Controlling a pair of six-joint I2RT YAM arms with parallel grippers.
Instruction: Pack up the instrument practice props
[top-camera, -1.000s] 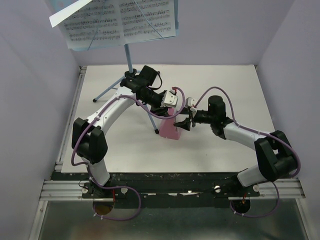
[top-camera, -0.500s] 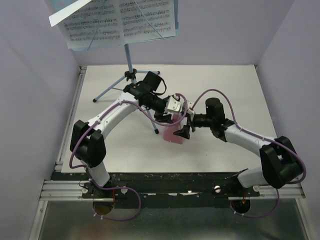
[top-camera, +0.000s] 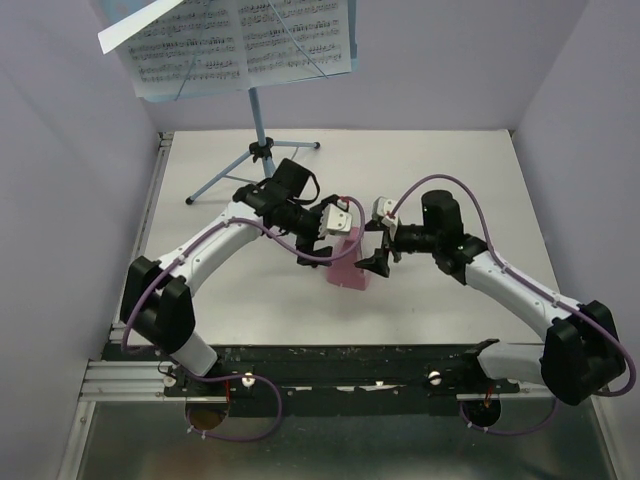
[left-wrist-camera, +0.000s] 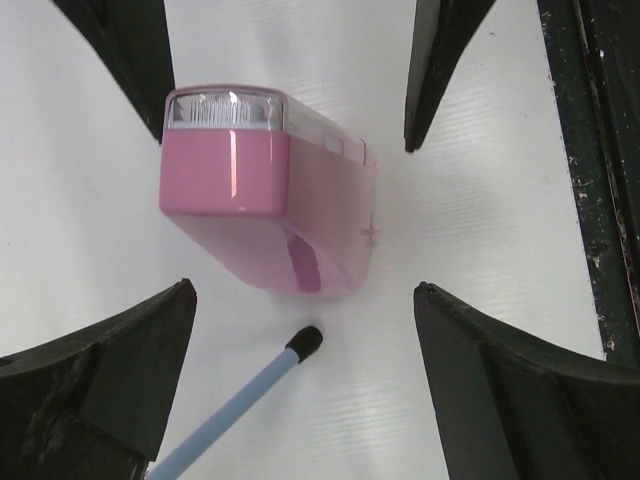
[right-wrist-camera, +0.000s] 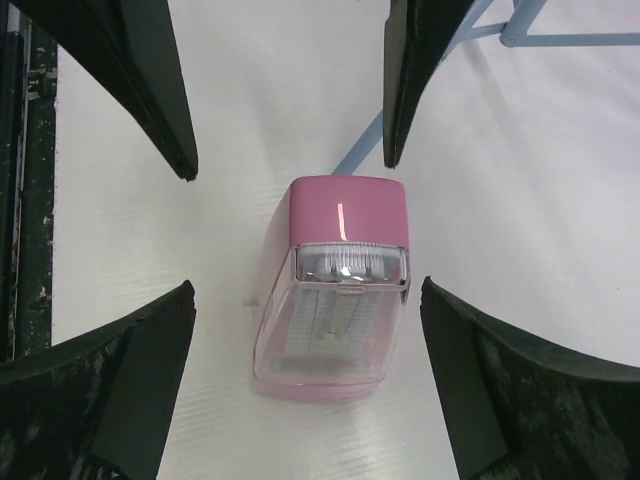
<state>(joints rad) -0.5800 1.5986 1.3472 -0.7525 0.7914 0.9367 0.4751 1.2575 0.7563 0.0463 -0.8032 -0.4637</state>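
The pink metronome (top-camera: 348, 264) stands upright on the white table, with my two grippers facing each other over it. My left gripper (top-camera: 333, 238) is open; in its wrist view the metronome (left-wrist-camera: 265, 215) sits just beyond its wide-spread fingertips (left-wrist-camera: 165, 320), untouched. My right gripper (top-camera: 374, 252) is open too, its fingers (right-wrist-camera: 450, 330) flanking the metronome (right-wrist-camera: 335, 280) with gaps on both sides. The light-blue music stand (top-camera: 258, 115) rises at the back left, and white sheet-music pages (top-camera: 235, 40) rest on its desk. One stand leg's black tip (left-wrist-camera: 303, 342) lies right beside the metronome.
The stand's tripod legs (top-camera: 215, 180) spread across the table's back left; one leg (right-wrist-camera: 360, 150) runs under my left arm toward the metronome. Lilac walls close in the table on three sides. A black rail (top-camera: 330, 360) marks the near edge.
Both grippers have spread their jaws much wider. The metronome has shifted slightly right and now stands free between them. The left arm has drawn back a little.
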